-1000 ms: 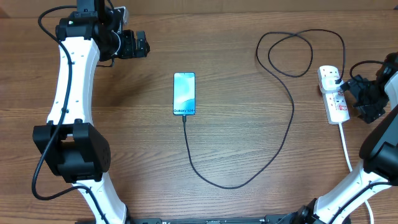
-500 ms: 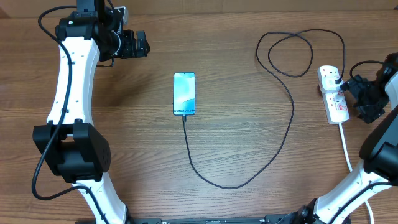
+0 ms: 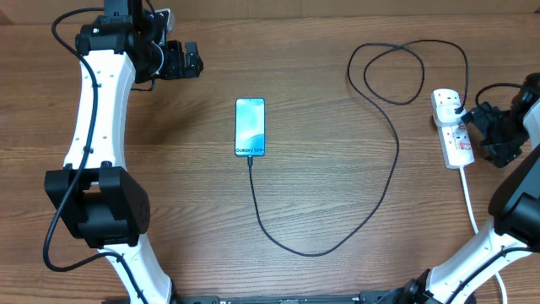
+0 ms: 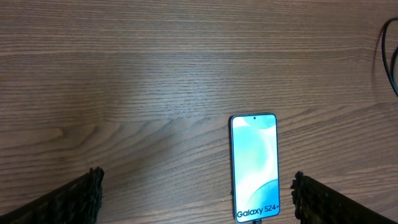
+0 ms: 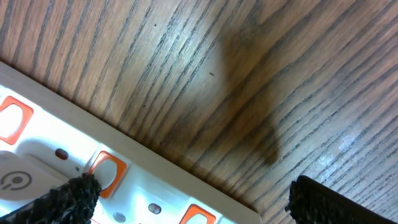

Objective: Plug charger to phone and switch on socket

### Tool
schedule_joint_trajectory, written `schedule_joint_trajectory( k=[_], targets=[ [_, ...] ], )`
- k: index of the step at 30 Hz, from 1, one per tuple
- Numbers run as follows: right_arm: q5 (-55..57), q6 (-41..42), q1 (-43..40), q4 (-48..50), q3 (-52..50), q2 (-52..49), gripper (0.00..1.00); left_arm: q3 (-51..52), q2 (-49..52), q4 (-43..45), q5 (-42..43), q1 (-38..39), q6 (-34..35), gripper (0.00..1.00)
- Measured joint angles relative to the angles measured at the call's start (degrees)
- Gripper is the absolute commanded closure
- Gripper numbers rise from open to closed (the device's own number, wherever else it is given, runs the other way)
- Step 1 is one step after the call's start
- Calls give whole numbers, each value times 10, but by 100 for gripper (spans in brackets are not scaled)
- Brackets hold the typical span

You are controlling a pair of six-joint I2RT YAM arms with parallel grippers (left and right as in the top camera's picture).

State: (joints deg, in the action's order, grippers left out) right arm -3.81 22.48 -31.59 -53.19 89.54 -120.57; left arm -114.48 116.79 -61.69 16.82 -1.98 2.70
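Note:
The phone (image 3: pixel 250 127) lies flat mid-table with its screen lit, and it also shows in the left wrist view (image 4: pixel 255 168). The charger's thin black cable (image 3: pixel 371 215) runs from the phone's near short end, loops right and up, and ends in a white plug (image 3: pixel 456 105) on the white socket (image 3: pixel 451 135). My left gripper (image 3: pixel 191 59) hovers open, up and left of the phone, with its fingertips (image 4: pixel 87 193) far apart. My right gripper (image 3: pixel 477 125) is open beside the socket (image 5: pixel 143 186), one finger (image 5: pixel 68 199) over its orange-red switches (image 5: pixel 102 171).
The socket's thick white cord (image 3: pixel 469 198) runs toward the table's near edge on the right. A bit of black cable (image 4: pixel 390 56) shows at the right edge of the left wrist view. Bare wood lies between the phone and the socket.

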Motion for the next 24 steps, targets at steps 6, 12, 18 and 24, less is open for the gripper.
schedule_joint_trajectory(
  k=[6, 12, 18, 24],
  targets=[
    [-25, 0, -13, 12, -2, -7, 0, 0, 0, 0, 0, 0, 0, 0],
    [-27, 0, -13, 12, -2, -7, 0, 0, 0, 0, 0, 0, 0, 0],
    [-16, -3, -7, 11, -2, -8, 0, 0, 0, 0, 0, 0, 0, 0],
    [-4, -3, -3, 11, -1, -8, 0, 0, 0, 0, 0, 0, 0, 0]
  ],
)
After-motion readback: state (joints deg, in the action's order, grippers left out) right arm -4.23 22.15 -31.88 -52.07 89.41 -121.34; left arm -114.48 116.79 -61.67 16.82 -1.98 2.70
